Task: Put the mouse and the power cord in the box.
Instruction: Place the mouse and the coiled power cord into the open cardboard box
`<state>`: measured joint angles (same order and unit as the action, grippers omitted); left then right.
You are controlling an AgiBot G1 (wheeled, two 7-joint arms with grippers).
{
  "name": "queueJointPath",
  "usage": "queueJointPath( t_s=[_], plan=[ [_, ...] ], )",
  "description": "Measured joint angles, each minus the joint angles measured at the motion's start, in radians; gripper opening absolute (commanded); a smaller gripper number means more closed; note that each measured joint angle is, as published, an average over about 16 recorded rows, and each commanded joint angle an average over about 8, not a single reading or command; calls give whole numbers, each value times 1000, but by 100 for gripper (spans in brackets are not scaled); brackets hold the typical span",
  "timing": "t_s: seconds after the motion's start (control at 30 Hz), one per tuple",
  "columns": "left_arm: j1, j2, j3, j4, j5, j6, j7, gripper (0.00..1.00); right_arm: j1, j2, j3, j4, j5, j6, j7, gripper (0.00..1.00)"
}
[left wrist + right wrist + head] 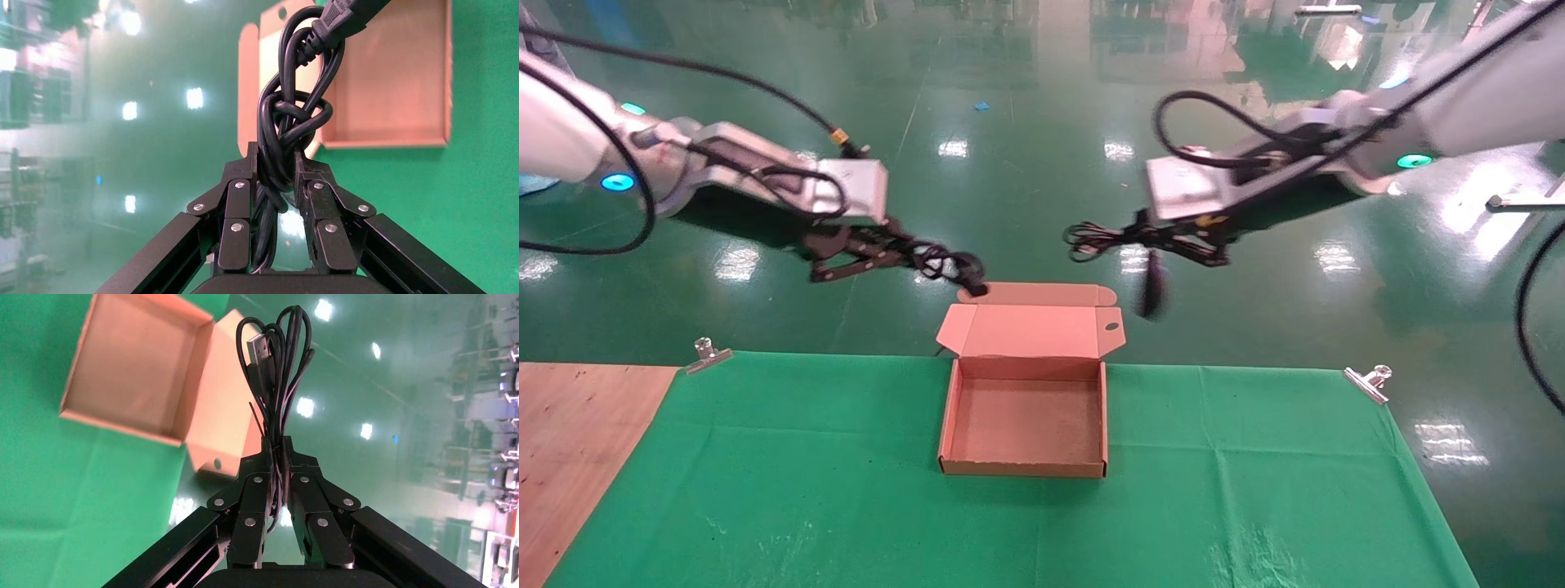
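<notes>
The left gripper, raised beyond the counter's far edge, is clamped on the bundled power cord. The right gripper pinches the thin looped cable of the mouse, which dangles below it. Between and nearer than both grippers, the box sits open on the green cloth.

Box: brown cardboard, lid open, empty, centre. Power cord: black knotted coil, airborne far-left. Mouse: black, dangling far-right.
</notes>
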<state>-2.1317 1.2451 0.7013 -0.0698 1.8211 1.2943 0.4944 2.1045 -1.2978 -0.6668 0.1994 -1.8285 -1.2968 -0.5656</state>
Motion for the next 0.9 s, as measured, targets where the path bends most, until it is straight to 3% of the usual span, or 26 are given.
queueJointPath(
  t_s=[0.27, 0.67, 0.9],
  plan=[
    [-2, 36, -20, 21, -29, -26, 9, 0, -22, -51, -19, 30, 1, 45, 39, 0],
    [23, 46, -35, 42, -51, -62, 51, 0, -41, -53, -55, 63, 26, 61, 70, 0],
    [68, 64, -41, 40, -59, -174, 73, 0, -36, -47, -67, 54, 40, 57, 69, 0]
  ],
)
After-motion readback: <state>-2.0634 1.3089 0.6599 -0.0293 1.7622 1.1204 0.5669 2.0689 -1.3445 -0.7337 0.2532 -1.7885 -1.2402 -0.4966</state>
